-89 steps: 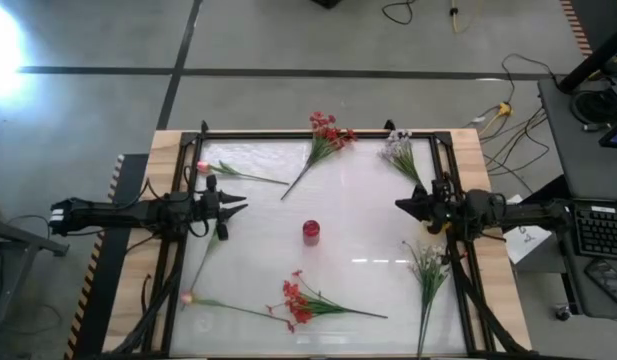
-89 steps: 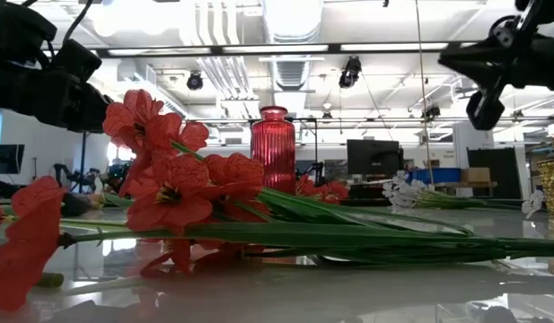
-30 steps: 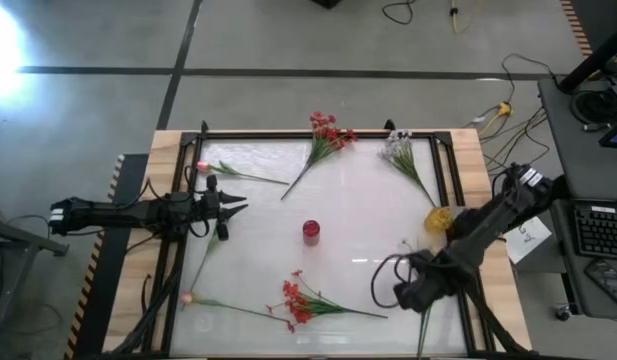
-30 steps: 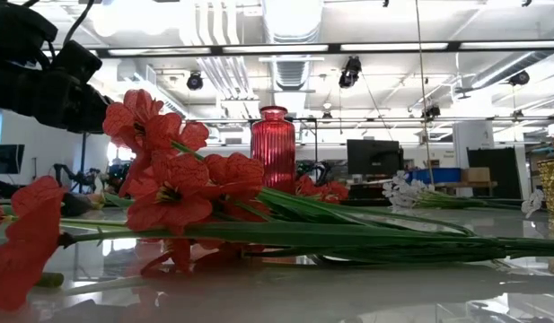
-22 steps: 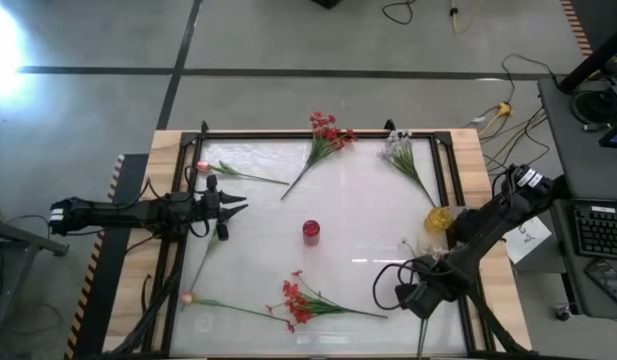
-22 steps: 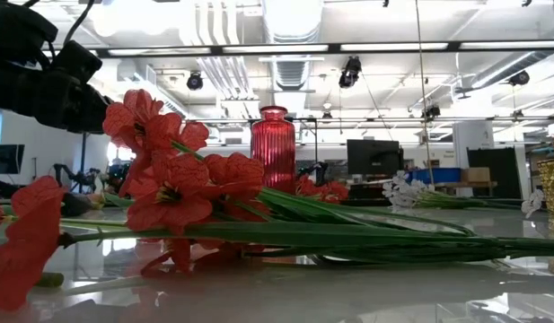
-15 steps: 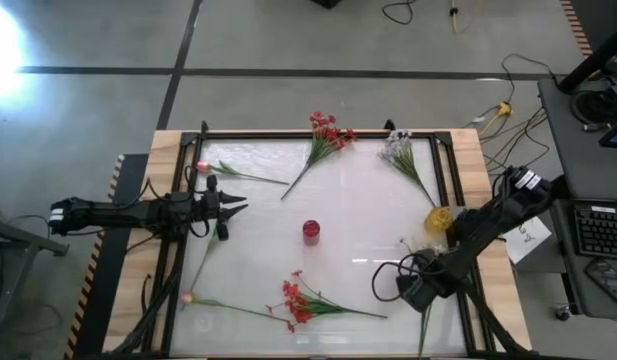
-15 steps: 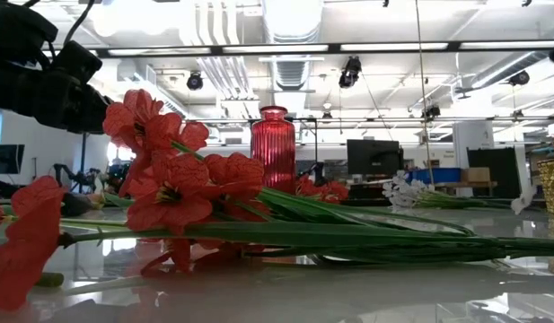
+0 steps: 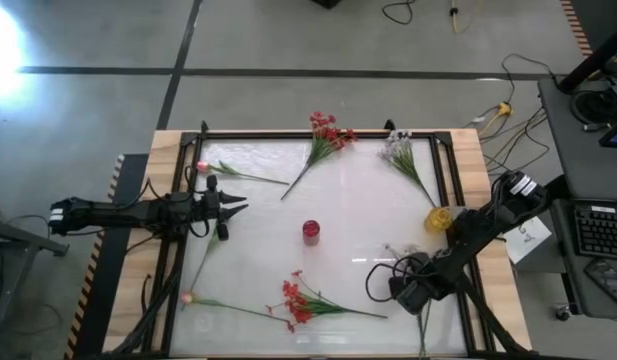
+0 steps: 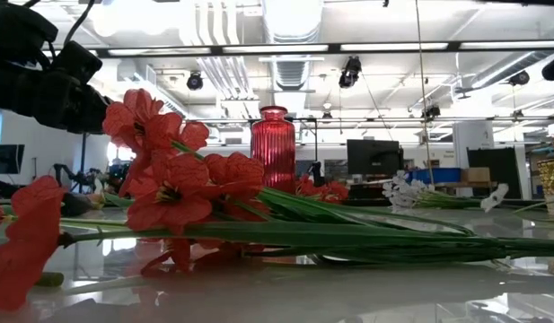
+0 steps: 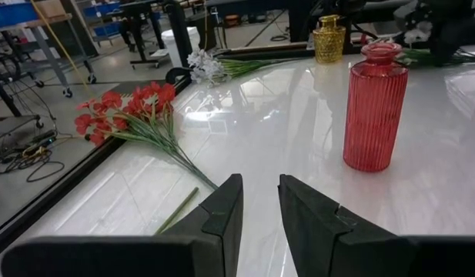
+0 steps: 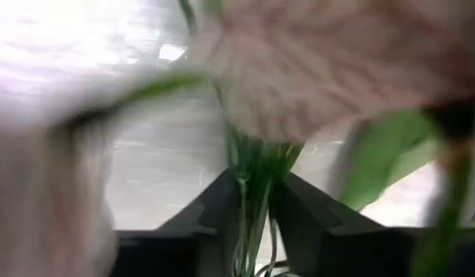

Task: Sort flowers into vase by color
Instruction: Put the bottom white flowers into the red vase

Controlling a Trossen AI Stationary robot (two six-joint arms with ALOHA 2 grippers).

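A red ribbed vase (image 9: pixel 311 232) stands mid-table; it also shows in the left wrist view (image 11: pixel 373 108). A gold vase (image 9: pixel 438 218) stands at the right. My right gripper (image 9: pixel 410 292) is near the right front corner, shut on a white-blossom spray (image 9: pixel 393 250). A second white spray (image 9: pixel 398 150) and a red spray (image 9: pixel 328 135) lie at the far edge. Another red spray (image 9: pixel 298 300) lies near the front. Two pink buds (image 9: pixel 203 167) (image 9: pixel 188 297) lie on the left. My left gripper (image 9: pixel 233 207) hovers open and empty at the left edge. My right gripper pinches the white spray's bundled green stalks (image 12: pixel 251 173) between its two fingers (image 12: pixel 218 204), partway down from the blossoms. The fingers lie across the stalks. The blossom end (image 10: pixel 495 196) stands a little above the table; the stalks' free end (image 9: pixel 421 335) points at the near edge.
A black frame (image 9: pixel 288 135) rims the white tabletop. The near red spray (image 10: pixel 178 188) lies close in front of the low camera. The gold vase (image 10: pixel 553 184) stands close behind my right arm. Bare tabletop lies between the red vase and the far sprays.
My right gripper has moved toward the near edge and down onto the near white spray. The spray's blossom end has swung toward the table's left and come up slightly, while its stalk end stays pointing at the near edge.
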